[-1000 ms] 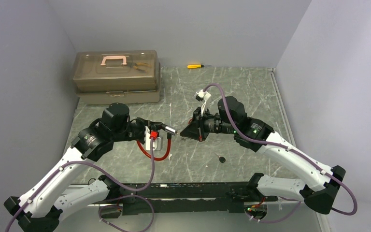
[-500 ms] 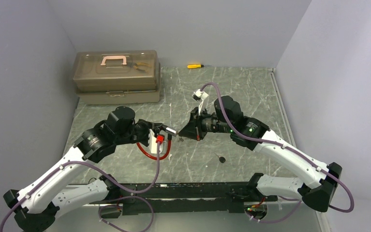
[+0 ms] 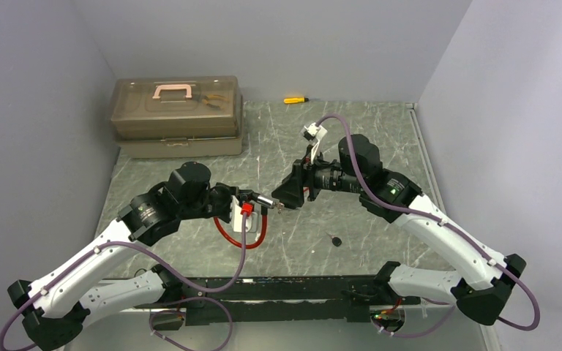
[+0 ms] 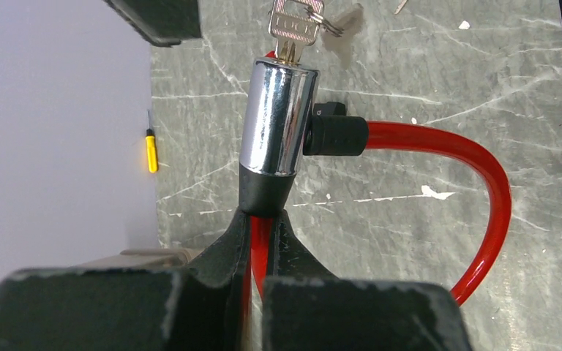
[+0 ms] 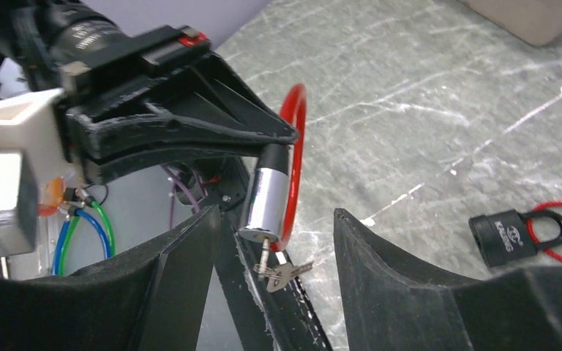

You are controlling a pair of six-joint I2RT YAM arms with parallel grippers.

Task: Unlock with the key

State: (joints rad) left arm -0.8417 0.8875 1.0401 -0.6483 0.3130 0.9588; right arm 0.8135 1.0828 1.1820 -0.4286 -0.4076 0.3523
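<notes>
My left gripper (image 4: 263, 219) is shut on the red cable (image 4: 483, 183) just behind the black collar of the cable lock's chrome cylinder (image 4: 278, 117), holding it off the table. A silver key (image 4: 291, 29) sits in the cylinder's end, with a second key hanging from its ring (image 5: 289, 272). My right gripper (image 5: 278, 216) is open, its fingers standing either side of the key (image 5: 265, 256) without touching it. From above, the lock (image 3: 263, 200) and the right gripper (image 3: 287, 196) meet mid-table.
A small black padlock (image 3: 335, 240) lies on the table near the front, below the right gripper. A brown toolbox (image 3: 178, 110) stands at the back left. A yellow screwdriver (image 3: 296, 99) lies by the back wall.
My right gripper has opened and let go of the key, which stays in the cylinder. The left arm has carried the lock slightly to the right.
</notes>
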